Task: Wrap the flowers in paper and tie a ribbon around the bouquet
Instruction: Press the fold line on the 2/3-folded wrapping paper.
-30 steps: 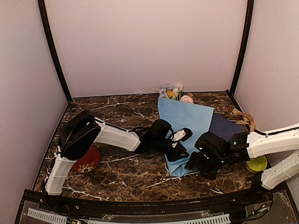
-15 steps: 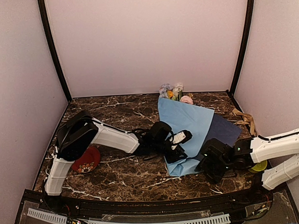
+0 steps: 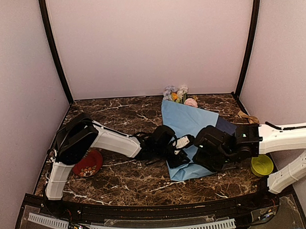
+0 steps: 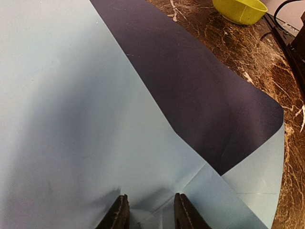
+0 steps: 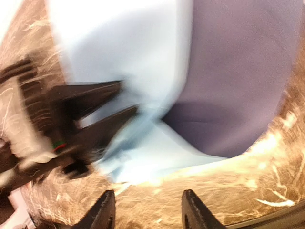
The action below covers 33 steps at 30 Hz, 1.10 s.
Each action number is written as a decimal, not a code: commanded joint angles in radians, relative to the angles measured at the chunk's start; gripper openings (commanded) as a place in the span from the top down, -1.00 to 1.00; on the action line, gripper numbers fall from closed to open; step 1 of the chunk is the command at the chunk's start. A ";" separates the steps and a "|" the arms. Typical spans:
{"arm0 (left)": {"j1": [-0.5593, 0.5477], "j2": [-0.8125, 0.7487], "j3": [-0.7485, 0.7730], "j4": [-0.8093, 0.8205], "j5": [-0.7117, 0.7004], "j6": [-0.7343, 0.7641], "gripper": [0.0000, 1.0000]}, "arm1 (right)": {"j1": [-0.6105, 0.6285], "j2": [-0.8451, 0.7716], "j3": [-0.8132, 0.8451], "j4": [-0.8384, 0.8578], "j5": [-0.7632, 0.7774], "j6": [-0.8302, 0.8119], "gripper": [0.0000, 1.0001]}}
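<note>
Left claw (image 3: 182,149): clenched on the paper (image 3: 186,121), low on the near part of the wrap. In the left wrist view the sheet is seen pinched between the two fingertips, with creases running out from the pinch.
Right claw (image 5: 147,212): released. The jaws are held apart and only bare table (image 3: 120,181) is seen between them. Nothing is grasped, though this wrist view is blurred.
Paper, from the left claw: the light-blue face is spread ahead of the fingertips and off to their left. The navy face is laid open ahead and to their right, ending in a rounded corner on the table.
Paper, from the right claw: the near corner of the sheet lies just ahead of the fingertips, light blue to the left and navy to the right. The left claw is seen across it, closed on the light-blue fold.
Long axis: the wrap runs near to far, from a narrow end just nearer than the left claw to a wide end well beyond both claws.
Flowers (image 3: 176,93): these stick out of the wide far end, heads pointed at the back wall.
Ribbon (image 3: 247,117): a small tan piece is seen on the table beyond the right arm, well apart from the left claw.
Yellow bowl (image 3: 261,165): set on the table behind the right claw, beside its arm.
Red dish (image 3: 88,164): set well behind the left claw, by the base of that arm.
</note>
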State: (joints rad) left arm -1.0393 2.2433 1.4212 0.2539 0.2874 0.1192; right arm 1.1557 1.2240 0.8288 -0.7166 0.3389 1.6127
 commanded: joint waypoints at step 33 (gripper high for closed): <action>-0.026 -0.115 -0.117 -0.040 -0.103 -0.004 0.13 | -0.131 0.016 -0.034 0.158 -0.260 -0.716 0.82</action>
State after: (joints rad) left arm -1.0592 2.1685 1.3338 0.2268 0.2192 0.1379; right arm 1.0138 1.2476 0.7216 -0.7250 0.1661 1.0698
